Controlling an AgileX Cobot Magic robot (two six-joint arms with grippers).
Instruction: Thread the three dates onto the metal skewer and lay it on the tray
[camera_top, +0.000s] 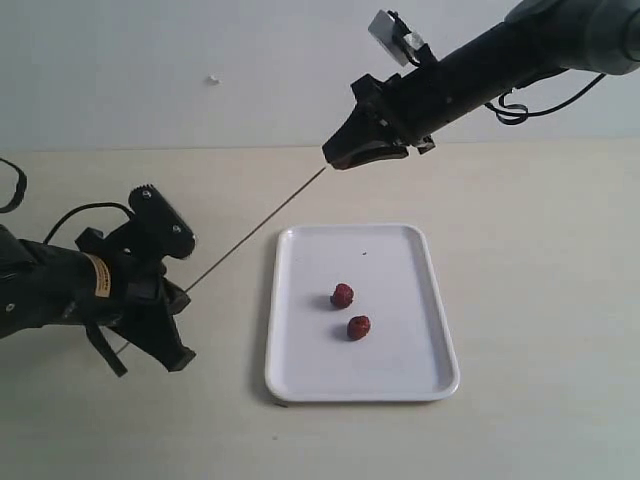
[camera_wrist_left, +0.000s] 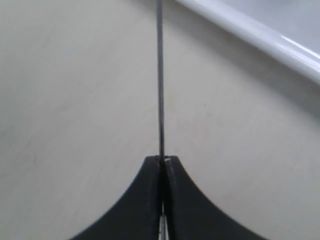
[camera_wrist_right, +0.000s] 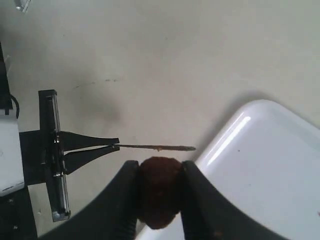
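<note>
The white tray (camera_top: 400, 375) lies in the middle of the table with two dates (camera_top: 342, 295) (camera_top: 359, 327) on it. My left gripper (camera_top: 180, 297) (camera_wrist_left: 162, 159) is shut on one end of the metal skewer (camera_top: 255, 230) (camera_wrist_left: 160, 75), which slants up and away past the tray's far left corner. My right gripper (camera_top: 338, 160) (camera_wrist_right: 160, 167) hangs at the skewer's free end, shut on the third date (camera_wrist_right: 160, 190). In the right wrist view the skewer (camera_wrist_right: 155, 147) runs just past the date's front; I cannot tell whether the two touch.
The beige table (camera_top: 530, 260) spreads around the tray, whose rim (camera_wrist_left: 260, 37) (camera_wrist_right: 225, 140) shows in both wrist views. A black cable (camera_top: 510, 108) loops under the right arm. A small white scrap (camera_top: 212, 79) lies at the back.
</note>
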